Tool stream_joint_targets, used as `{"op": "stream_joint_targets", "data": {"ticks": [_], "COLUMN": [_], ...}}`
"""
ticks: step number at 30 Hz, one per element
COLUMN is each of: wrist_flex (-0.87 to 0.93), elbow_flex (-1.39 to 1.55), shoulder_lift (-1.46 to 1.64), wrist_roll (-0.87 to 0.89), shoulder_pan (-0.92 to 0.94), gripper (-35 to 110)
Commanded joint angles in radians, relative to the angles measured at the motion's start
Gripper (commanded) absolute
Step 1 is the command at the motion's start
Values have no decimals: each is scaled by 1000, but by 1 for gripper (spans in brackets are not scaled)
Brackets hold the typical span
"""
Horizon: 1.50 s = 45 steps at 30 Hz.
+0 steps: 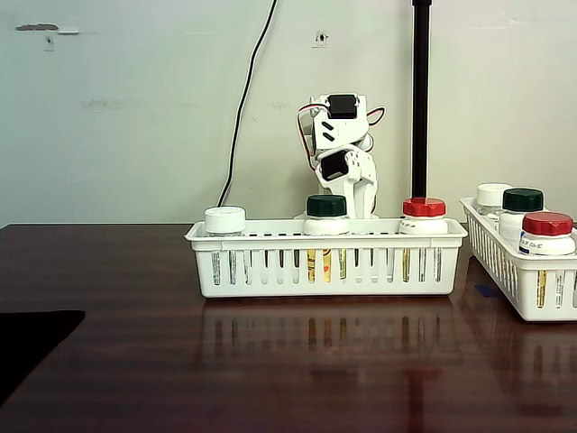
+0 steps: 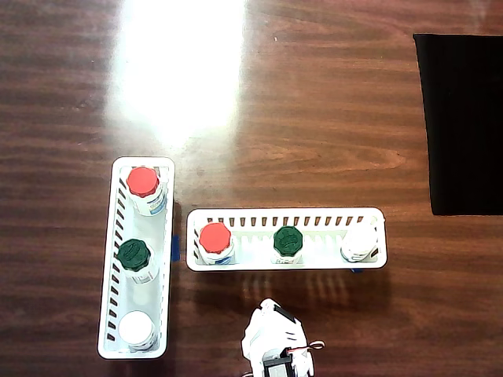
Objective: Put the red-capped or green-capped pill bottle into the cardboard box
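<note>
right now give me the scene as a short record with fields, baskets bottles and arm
table: dark wood tabletop
long basket: white slotted basket, three pill bottles in a row
its bottles: red-capped, green-capped, white-capped
side basket: second white slotted basket, standing crosswise to the first
its bottles: red-capped, green-capped, white-capped
arm: white arm folded behind the long basket
pincer: state cannot be told
other: black mat on the table

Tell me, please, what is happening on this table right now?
Nothing is being handled at this moment. The white arm sits folded behind the long basket, which holds a red-capped bottle, a green-capped bottle and a white-capped bottle. A second basket beside it holds three more bottles. I cannot tell how the fingers are set.
</note>
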Motion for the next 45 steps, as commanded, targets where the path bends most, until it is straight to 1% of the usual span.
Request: {"op": "stream_joint_targets", "data": {"ticks": [1,16,24,29,39,45], "wrist_flex": [-296,-285,-281,-281,-273,-313], "elbow_flex": [-5,-5,-5,-5,-5,-5], "shoulder_lift": [87,87,87,87,87,87], "wrist_roll": [1173,1150,1103,1066,1080,1063], "shoulder_pan": [112,71,67,32,2,-14], "gripper": [4,4,4,4,4,5]}}
